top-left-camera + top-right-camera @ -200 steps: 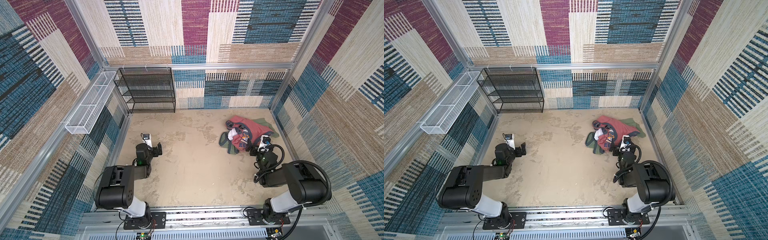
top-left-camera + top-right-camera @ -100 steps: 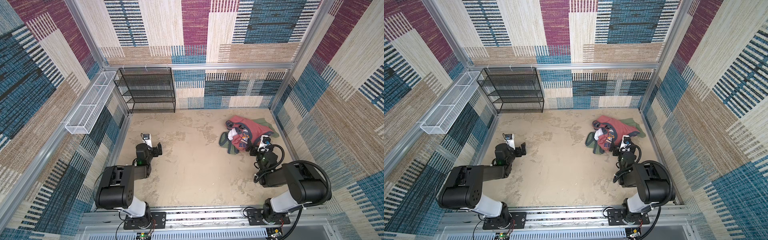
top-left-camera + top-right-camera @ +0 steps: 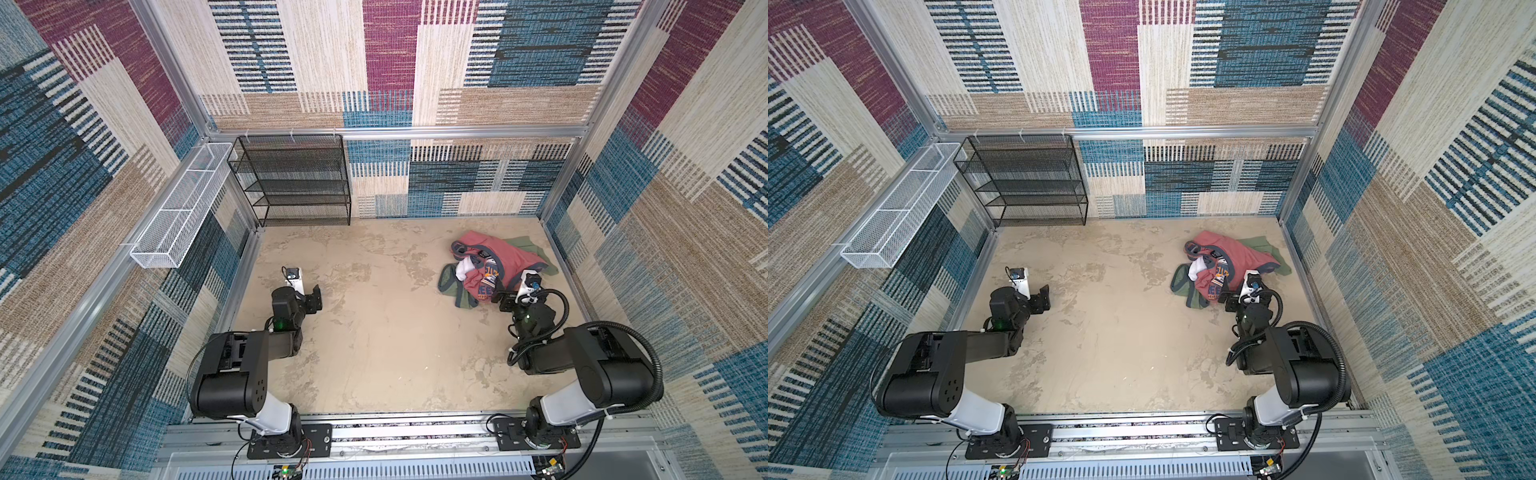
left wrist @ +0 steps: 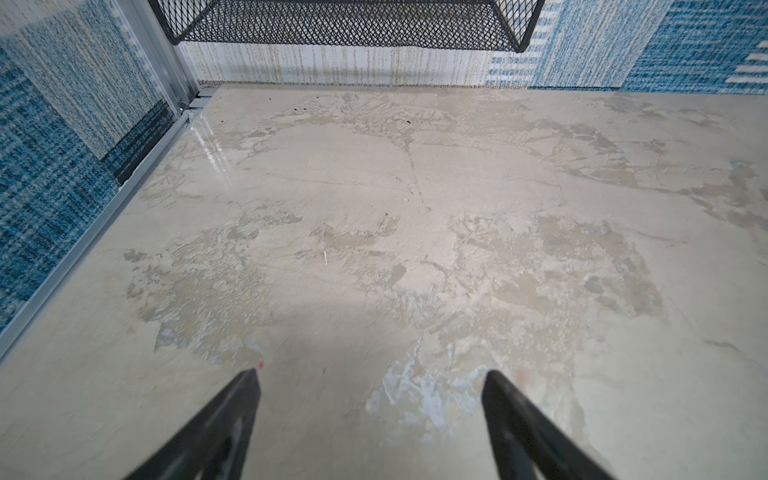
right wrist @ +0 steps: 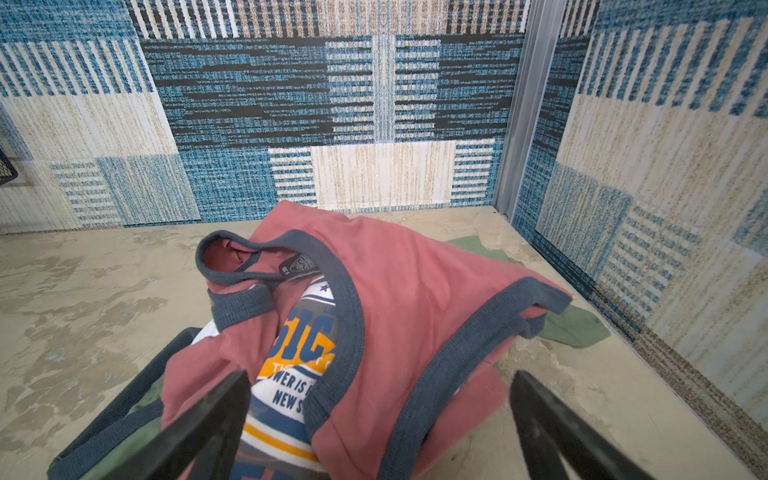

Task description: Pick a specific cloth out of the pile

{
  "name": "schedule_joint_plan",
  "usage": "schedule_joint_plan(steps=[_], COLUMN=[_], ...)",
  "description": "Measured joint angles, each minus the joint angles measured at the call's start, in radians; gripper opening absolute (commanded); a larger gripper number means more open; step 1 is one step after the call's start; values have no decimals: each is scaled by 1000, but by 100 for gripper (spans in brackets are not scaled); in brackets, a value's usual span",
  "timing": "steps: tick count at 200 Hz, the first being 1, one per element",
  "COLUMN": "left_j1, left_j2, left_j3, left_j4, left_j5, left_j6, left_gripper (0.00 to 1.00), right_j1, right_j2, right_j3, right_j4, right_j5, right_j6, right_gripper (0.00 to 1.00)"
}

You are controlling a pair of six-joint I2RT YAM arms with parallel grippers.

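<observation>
The pile [image 3: 494,266] lies at the back right of the floor in both top views. A salmon-red garment [image 5: 415,291] with navy trim and printed lettering tops it, and a bit of white garment [image 3: 463,266] shows at its left. The olive-green cloth [image 3: 530,245] pokes out beneath at the far side and again as a trimmed fold [image 3: 1183,284] at the near left; the right wrist view shows its corner [image 5: 575,328]. My right gripper [image 5: 382,374] is open at the pile's near edge, its fingers either side of the salmon garment. My left gripper [image 4: 372,372] is open over bare floor, far left [image 3: 313,297].
A black mesh shelf rack [image 3: 291,178] stands against the back wall at the left. A white wire basket [image 3: 178,212] hangs on the left wall. Carpeted walls with metal rails close in all sides; the right wall [image 5: 665,249] is close to the pile.
</observation>
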Motion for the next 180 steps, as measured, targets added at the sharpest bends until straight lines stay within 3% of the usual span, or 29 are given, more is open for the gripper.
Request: schedule_joint_plan(steps=[22,43,74,108,130,180], left_j1=[-1,-7,-47,-133,-172,-201], left_j2=[-119,-211,-298,-323,-298,-220], left_j3=[40,46,121,220,243,286], left_j4=[-96,-174,-360,-508,-563,-589], left_j5=[-25,-66,-91,-93,-42,58], left_j6=[-6,-29,-99,-182,-249,-328], left_gripper=[64,62,59,57,57,57], right_j1=[4,25,170,303,383,413], right_j2=[-130,-220,-270,-252,-203,-53], right_j3=[71,201,345,480,523,563], right_j4=[-150,-340,-607,-849,-971,-1110], right_j5=[20,84,136,138,90,-24], right_j6=[10,47,46,78,108,174], right_gripper=[82,78,72,60,47,49])
